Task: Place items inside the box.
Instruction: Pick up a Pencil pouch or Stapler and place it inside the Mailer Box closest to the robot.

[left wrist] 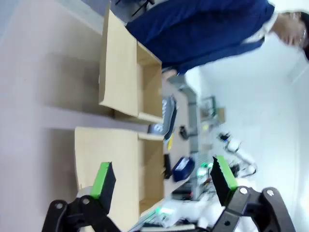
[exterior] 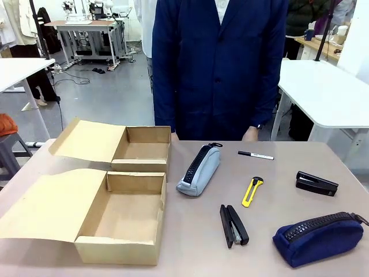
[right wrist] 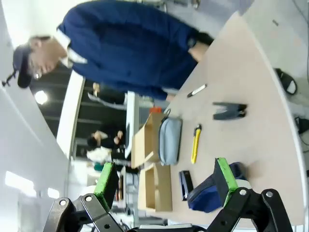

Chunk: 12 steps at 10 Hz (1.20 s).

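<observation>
Between the green pads of our right claw (right wrist: pixel 165 180) sits nothing: the jaws are spread wide and empty, with the navy pencil case (right wrist: pixel 205 195) just beyond them. Our left claw (left wrist: pixel 163 181) gapes equally bare, facing the near box (left wrist: pixel 150 164). Further out, the black stapler (exterior: pixel 233 225), yellow knife (exterior: pixel 252 191), grey pencil case (exterior: pixel 199 169) and marker (exterior: pixel 255 154) all lie on the table (exterior: pixel 190 242), none boxed yet. We judge that the soft navy case may sag or slip from a narrow pinch, and a careless descent could nudge the stapler nearby.
</observation>
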{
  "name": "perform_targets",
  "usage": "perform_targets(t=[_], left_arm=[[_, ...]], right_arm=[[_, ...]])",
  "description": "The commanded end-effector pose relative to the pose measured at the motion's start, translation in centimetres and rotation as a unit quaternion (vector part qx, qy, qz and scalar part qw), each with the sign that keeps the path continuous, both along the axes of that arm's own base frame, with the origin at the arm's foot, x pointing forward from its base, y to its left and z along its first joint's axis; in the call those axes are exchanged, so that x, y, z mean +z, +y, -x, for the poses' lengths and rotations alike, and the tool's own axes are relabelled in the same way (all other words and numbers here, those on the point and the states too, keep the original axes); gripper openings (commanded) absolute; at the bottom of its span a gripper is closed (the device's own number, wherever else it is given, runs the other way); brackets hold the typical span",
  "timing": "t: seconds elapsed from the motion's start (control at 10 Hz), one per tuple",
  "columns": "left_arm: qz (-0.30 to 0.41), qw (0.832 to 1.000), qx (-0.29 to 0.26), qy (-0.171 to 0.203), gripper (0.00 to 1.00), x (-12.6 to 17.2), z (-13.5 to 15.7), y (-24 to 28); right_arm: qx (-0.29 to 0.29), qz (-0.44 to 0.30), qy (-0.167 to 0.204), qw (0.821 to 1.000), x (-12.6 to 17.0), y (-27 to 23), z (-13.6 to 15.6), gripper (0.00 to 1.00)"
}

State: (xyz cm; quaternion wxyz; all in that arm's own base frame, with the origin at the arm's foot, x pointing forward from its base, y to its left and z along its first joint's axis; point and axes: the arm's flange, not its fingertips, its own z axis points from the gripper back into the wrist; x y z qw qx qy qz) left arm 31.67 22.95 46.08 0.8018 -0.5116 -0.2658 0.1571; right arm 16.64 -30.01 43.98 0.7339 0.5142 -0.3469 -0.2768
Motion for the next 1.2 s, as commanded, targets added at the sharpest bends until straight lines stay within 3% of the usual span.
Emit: perform_targets(t=[0.0, 0.6, 0.7, 0.9, 1.0, 1.1], left_arm=[[-0.053, 0.998, -0.037, -0.011, 1.00, 2.2, 0.7, -0.6], [-0.053, 0.998, -0.037, -0.011, 1.00, 2.2, 0.7, -0.6], [-0.053, 0.998, -0.037, -0.011, 1.00, 2.2, 0.7, -0.6], [-0.053, 0.998, -0.037, -0.011, 1.00, 2.2, 0.7, -0.6], [-0.053, 0.998, -0.037, -0.011, 1.00, 2.2, 0.7, -0.6], [-0.053, 0.998, -0.037, -0.011, 1.00, 2.2, 0.7, -0.6]], right_arm=[[0.033, 0.014, 0.003, 0.999, 2.2, 1.9, -1.4, 1.00], [0.033, 0.014, 0.003, 0.999, 2.2, 1.9, -1.4, 1.00], [0.036, 0.007, 0.017, 0.999, 2.3, 2.3, -1.8, 1.00], [0.164, 0.092, -0.016, 0.982, 2.8, 5.3, -3.1, 1.00], [0.222, 0.142, -0.051, 0.963, 3.7, 7.5, -3.6, 1.00], [0.320, 0.217, -0.088, 0.918, 4.3, 10.5, -3.6, 1.00]])
